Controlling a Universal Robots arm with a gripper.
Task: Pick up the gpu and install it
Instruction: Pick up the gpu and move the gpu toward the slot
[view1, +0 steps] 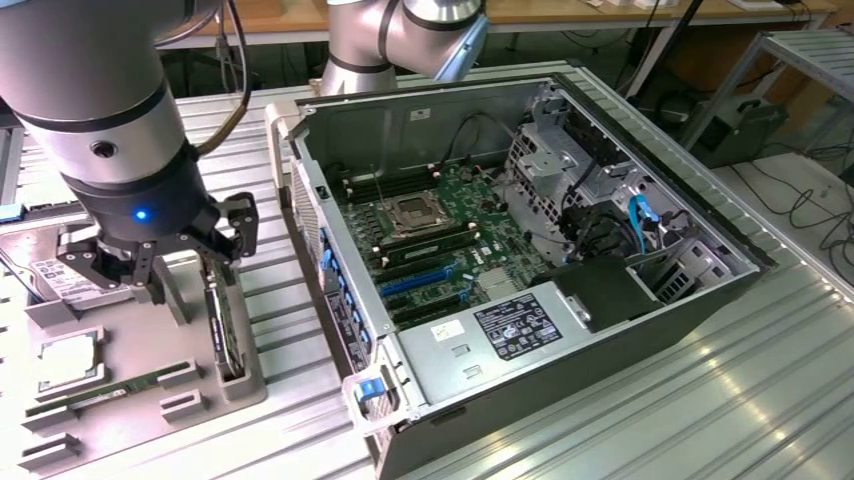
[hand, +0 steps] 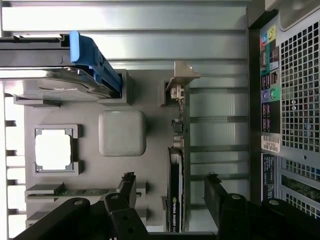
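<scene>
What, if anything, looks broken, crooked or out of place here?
Nothing stands out. The computer case lies on its side with its panel off, which looks deliberate, and nothing inside looks loose. The gpu stands on edge in its slot of the grey tray, and the open gripper straddles it without touching.

gpu (hand: 175, 175) bracket: silver metal | tray (hand: 150, 100): matt grey plastic | table (view1: 601, 420): glossy ribbed metal

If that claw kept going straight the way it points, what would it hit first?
Probably the gpu, standing on edge in the grey tray: the open claw straddles it, though depth is hard to judge.
</scene>
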